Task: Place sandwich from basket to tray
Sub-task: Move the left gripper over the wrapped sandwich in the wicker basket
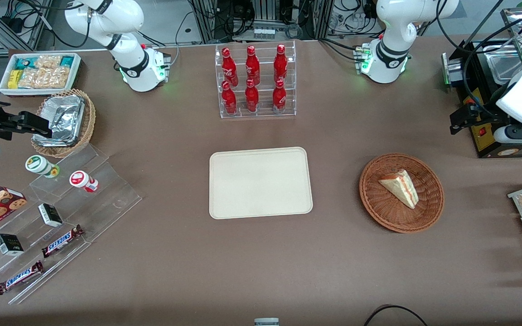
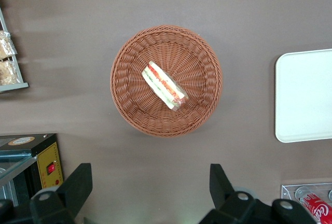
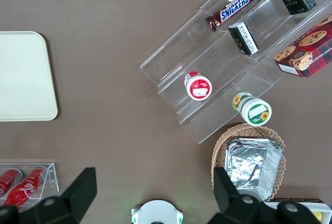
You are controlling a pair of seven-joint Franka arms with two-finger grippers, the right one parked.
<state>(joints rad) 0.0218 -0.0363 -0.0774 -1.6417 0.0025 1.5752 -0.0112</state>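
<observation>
- One sandwich [image 1: 400, 187] lying on its side in the reddish-brown wicker basket [image 1: 381, 206], cut edge with red, pink and green layers showing [image 2: 165, 85].
- Basket [image 2: 133, 105] resting on the brown tabletop [image 1: 261, 267], toward the working arm's end, well apart from the tray.
- Cream-beige tray [image 1: 260, 182] flat on the tabletop near its middle, nothing on it; one rounded edge visible from the left wrist [image 2: 303, 95].
- Left gripper [image 2: 150, 187] held high above the tabletop, over the basket; touching nothing.
- Black fingers [image 2: 78, 185] spread wide apart, holding nothing.
- Six red cola bottles [image 1: 252, 79] upright in a clear acrylic rack [image 1: 257, 112], farther from the front camera than the tray.
- Tan wicker basket with foil trays [image 1: 64, 120] and a clear stepped stand with Snickers bars [image 1: 63, 240] toward the parked arm's end.
</observation>
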